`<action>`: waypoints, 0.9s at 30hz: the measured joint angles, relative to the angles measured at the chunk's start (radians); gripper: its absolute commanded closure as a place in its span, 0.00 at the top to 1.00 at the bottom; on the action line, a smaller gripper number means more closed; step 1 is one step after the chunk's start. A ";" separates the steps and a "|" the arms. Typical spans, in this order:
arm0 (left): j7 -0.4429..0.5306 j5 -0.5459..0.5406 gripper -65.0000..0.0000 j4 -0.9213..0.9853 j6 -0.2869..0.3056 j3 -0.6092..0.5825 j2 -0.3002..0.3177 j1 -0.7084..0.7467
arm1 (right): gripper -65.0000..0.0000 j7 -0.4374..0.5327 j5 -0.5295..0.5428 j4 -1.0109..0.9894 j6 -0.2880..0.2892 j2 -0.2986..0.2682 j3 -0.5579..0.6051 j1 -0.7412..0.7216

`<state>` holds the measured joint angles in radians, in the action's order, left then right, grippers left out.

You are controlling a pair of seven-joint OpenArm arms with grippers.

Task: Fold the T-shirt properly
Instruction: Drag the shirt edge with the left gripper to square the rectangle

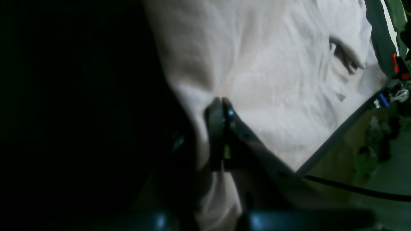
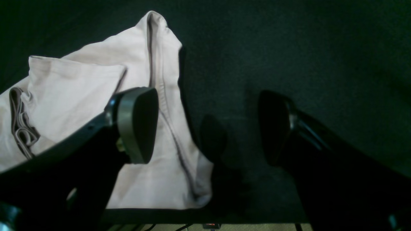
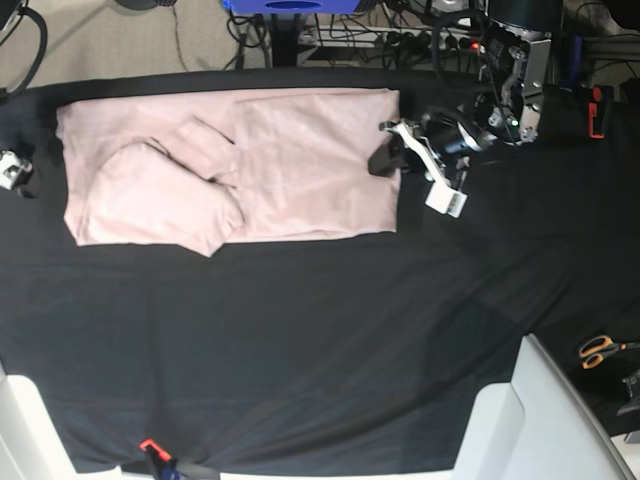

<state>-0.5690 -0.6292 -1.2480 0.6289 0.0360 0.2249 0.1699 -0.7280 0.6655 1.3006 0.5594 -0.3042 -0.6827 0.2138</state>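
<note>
The pale pink T-shirt [image 3: 300, 170] lies spread on the black cloth [image 3: 300, 330] at the back left, with a sleeve folded in over its left half. My left gripper [image 3: 385, 158] is at the shirt's right edge. In the left wrist view its fingers [image 1: 222, 101] are pressed together on a puckered fold of the T-shirt [image 1: 273, 80]. My right gripper [image 2: 207, 128] hangs open at the shirt's other end, one finger [image 2: 138, 125] over the T-shirt [image 2: 64, 96] and the other over bare cloth. Only a bit of it [image 3: 12, 170] shows in the base view.
Orange-handled scissors [image 3: 600, 350] lie at the right edge. A white panel [image 3: 530, 420] juts in at the bottom right. A red clamp [image 3: 150, 447] grips the cloth's front edge. Cables and power strips [image 3: 420, 35] run behind the table.
</note>
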 measured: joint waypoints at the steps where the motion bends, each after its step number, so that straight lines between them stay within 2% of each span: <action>1: 0.000 0.000 0.23 0.000 0.000 0.004 0.003 -0.003 | 0.74 -0.003 0.000 0.000 0.000 0.000 0.000 0.000; 5: 0.003 0.000 0.60 0.000 0.000 0.012 0.011 -0.005 | 0.90 -0.074 0.003 0.000 0.010 0.000 -0.001 -0.006; 7: 0.003 -0.001 0.78 0.000 0.000 0.011 0.020 -0.004 | 0.90 -0.101 0.005 -0.002 0.077 0.000 -0.002 -0.020; 8: 0.005 -0.003 0.85 0.000 0.000 0.011 0.023 -0.004 | 0.90 -0.107 0.022 -0.015 0.123 -0.002 -0.004 -0.028; 9: 0.008 -0.007 0.91 -0.001 0.000 0.011 0.026 -0.005 | 0.91 -0.114 0.051 -0.039 0.142 -0.005 -0.005 -0.040; 11: 0.011 -0.010 1.00 -0.003 0.001 0.016 0.028 -0.006 | 0.91 -0.127 0.074 -0.123 0.134 -0.014 -0.008 -0.070; 15: 0.000 -0.002 1.00 -0.055 0.000 0.143 0.042 0.020 | 0.91 -0.164 0.064 -0.353 0.129 -0.076 -0.027 -0.118; 16: 0.000 0.001 1.00 -0.087 0.000 0.186 0.050 0.038 | 0.91 -0.167 0.093 -0.410 0.148 -0.100 -0.029 -0.136; 21: 0.004 0.000 1.00 -0.237 0.003 0.359 0.087 0.159 | 0.91 -0.196 0.114 -0.631 0.143 -0.190 -0.029 -0.241; 25: -0.001 0.001 1.00 -0.285 0.007 0.446 0.092 0.232 | 0.91 -0.216 0.128 -0.674 0.149 -0.196 -0.024 -0.255; 27: 0.000 0.000 1.00 -0.285 0.007 0.472 0.097 0.244 | 0.91 -0.222 0.137 -0.669 0.150 -0.197 0.029 -0.260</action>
<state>-0.5690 -0.6292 -1.5333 0.6357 0.5076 0.3214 0.4137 -0.9504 0.8028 0.6319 0.7094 -0.5011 -0.6540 -0.0463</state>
